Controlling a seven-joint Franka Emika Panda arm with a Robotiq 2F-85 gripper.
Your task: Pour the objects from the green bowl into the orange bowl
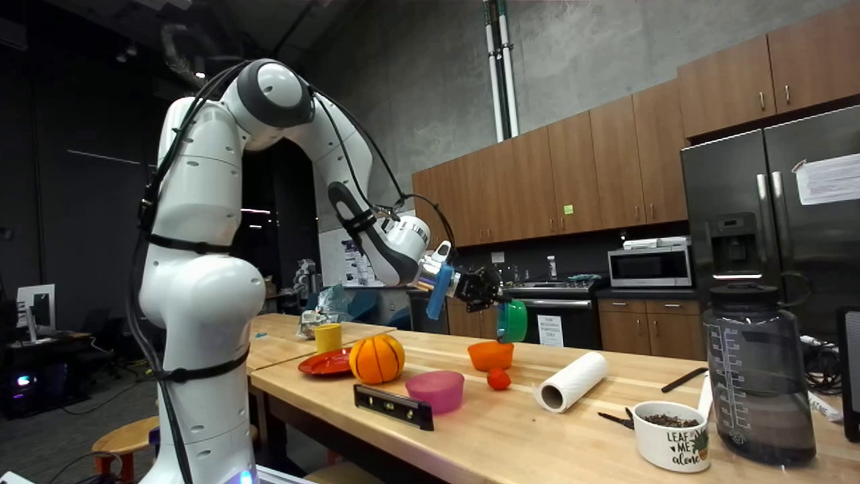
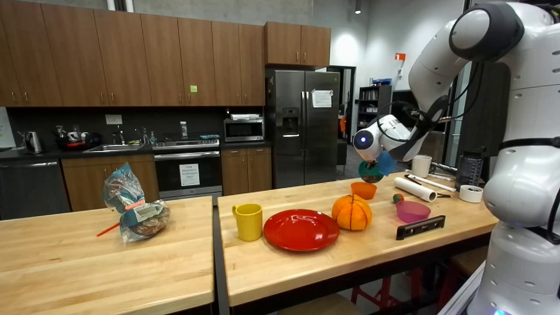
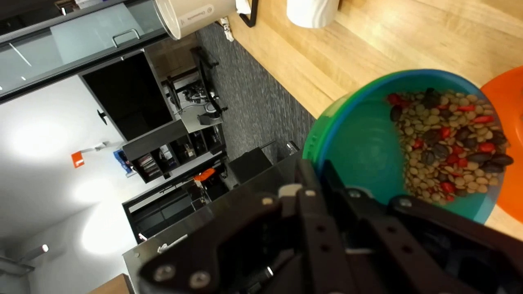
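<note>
1. Gripper [image 3: 318,173] pinches the green bowl [image 3: 367,163] by its wall at the rim; an edge hold, likely to keep the mouth free for pouring.
2. Bowl is aloft, tilted; dried bits [image 3: 449,151] bank against the wall away from the grip, dark ones right at the lip.
3. Wrist view: green bowl lies just ahead of the gripper, orange bowl [image 3: 510,98] beyond its far rim.
4. Orange bowl stands on the table [image 1: 497,430], lower in both exterior views, presumably as catcher. Squarely beneath? Cannot tell.

The glossy white jointed robot arm [image 1: 272,97] arched high; its black two-fingered gripper [image 3: 318,170] sloped slightly downward, pinched tight.
</note>
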